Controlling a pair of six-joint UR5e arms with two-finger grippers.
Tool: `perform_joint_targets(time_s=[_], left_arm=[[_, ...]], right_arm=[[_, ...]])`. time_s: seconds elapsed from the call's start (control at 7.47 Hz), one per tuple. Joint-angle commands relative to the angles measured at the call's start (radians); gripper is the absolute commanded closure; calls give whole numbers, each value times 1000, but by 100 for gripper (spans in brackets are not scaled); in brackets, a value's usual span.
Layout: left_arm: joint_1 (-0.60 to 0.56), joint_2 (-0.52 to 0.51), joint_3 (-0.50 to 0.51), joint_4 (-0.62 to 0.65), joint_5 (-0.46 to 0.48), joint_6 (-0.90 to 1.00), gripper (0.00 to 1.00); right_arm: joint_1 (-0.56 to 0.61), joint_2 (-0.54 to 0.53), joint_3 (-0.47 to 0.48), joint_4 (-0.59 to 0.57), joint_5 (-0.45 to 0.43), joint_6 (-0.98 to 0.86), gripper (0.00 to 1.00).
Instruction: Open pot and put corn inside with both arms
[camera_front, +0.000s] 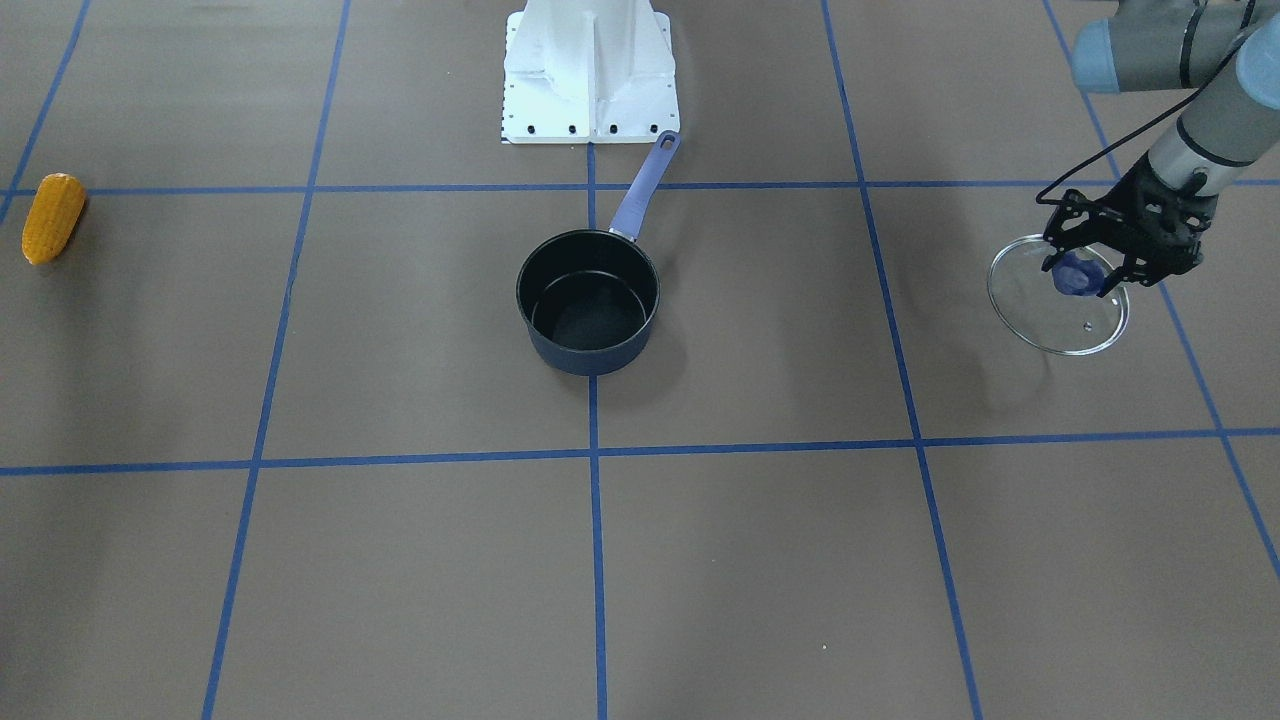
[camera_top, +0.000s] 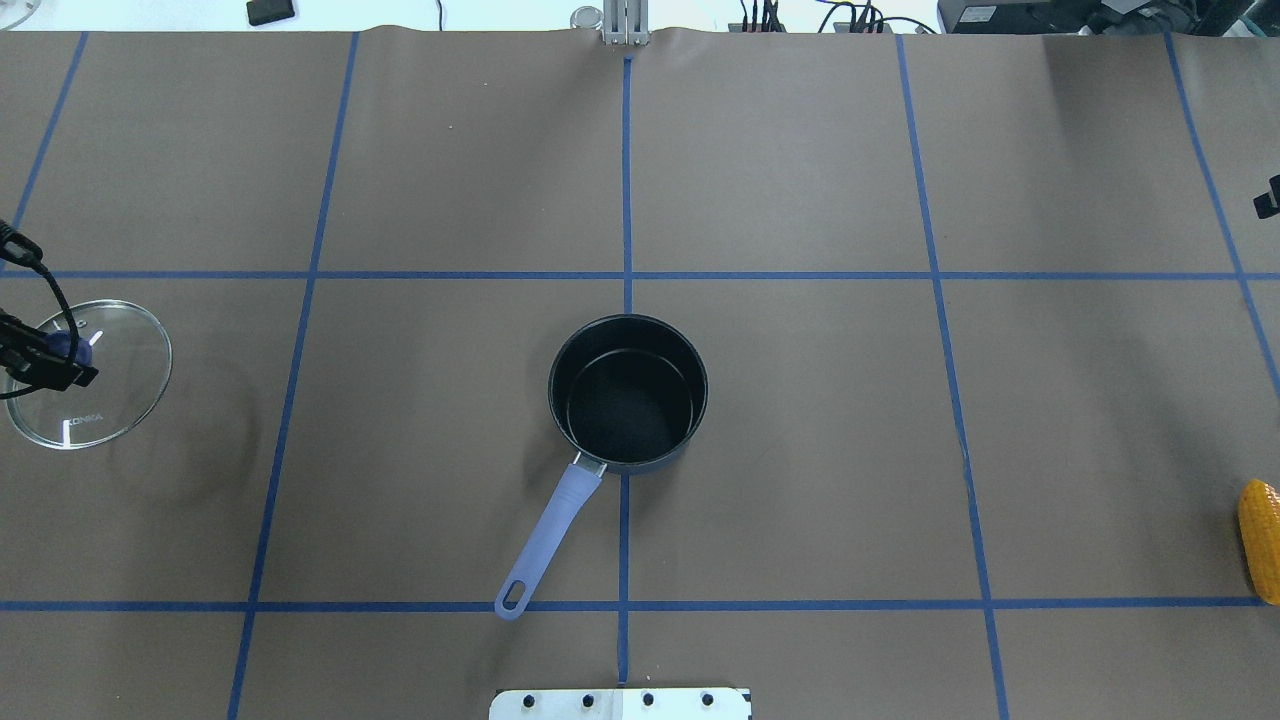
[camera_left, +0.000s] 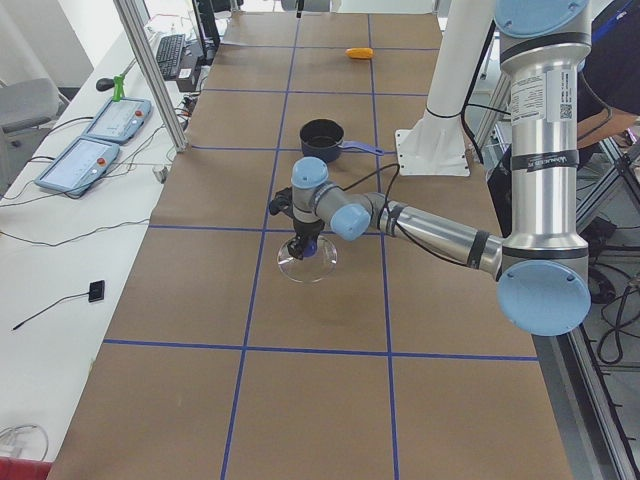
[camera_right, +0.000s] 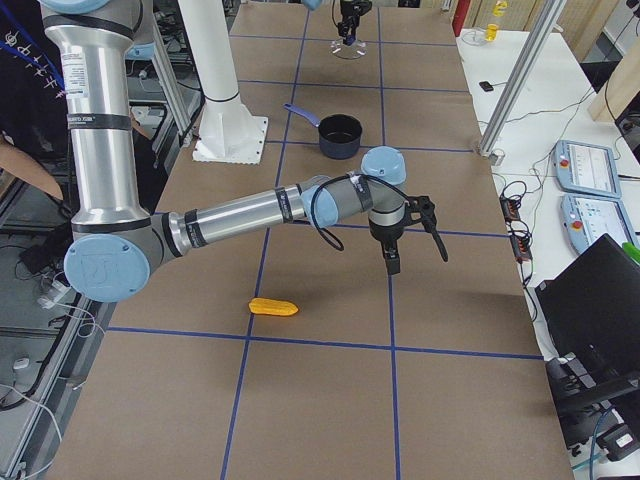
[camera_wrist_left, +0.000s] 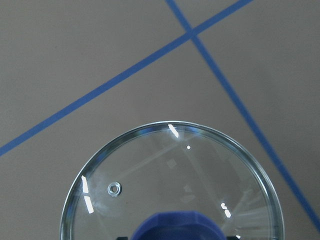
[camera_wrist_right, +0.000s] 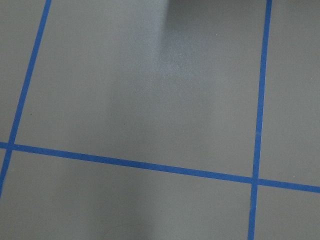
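Note:
The pot (camera_front: 588, 352) stands open and empty at the table's centre, its periwinkle handle (camera_front: 646, 188) pointing toward the robot base; it also shows in the overhead view (camera_top: 628, 400). The corn (camera_front: 52, 217) lies far out on the robot's right, also at the overhead view's right edge (camera_top: 1260, 540). My left gripper (camera_front: 1080, 272) is shut on the blue knob of the glass lid (camera_front: 1058, 320), low over the table far to the left. My right gripper (camera_right: 392, 255) hovers above bare table beyond the corn (camera_right: 273, 307); it is wide open.
The white pedestal base (camera_front: 590, 75) stands behind the pot's handle. Blue tape lines grid the brown table. A side bench with teach pendants (camera_left: 90, 160) and an aluminium post (camera_left: 150, 70) runs along the operators' side.

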Motion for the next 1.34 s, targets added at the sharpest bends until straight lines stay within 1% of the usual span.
perform_joint_targets(time_s=[0.0,0.13,0.4,0.54,0.67,0.94,1.07,1.2], left_arm=[[5,15,133,-184,0,-4,91],[10,14,135,-183,5,-5,83],[11,6,160,-189,10,-4,72],[11,2,160,-189,10,-2,58],[11,2,160,-191,10,-1,33],[13,-2,157,-198,11,2,2],[10,-11,141,-191,-1,-2,1],[-8,-23,135,-148,-30,1,1]], right_arm=[[0,0,-1,0,-1,0,0],[0,0,-1,0,-1,1,0],[0,0,-1,0,-1,0,0],[-2,0,-1,0,-1,0,0],[-3,0,-1,0,-1,0,0],[-6,-2,1,0,2,1,0],[-8,-3,7,0,4,1,0],[-8,-5,14,0,7,3,0]])
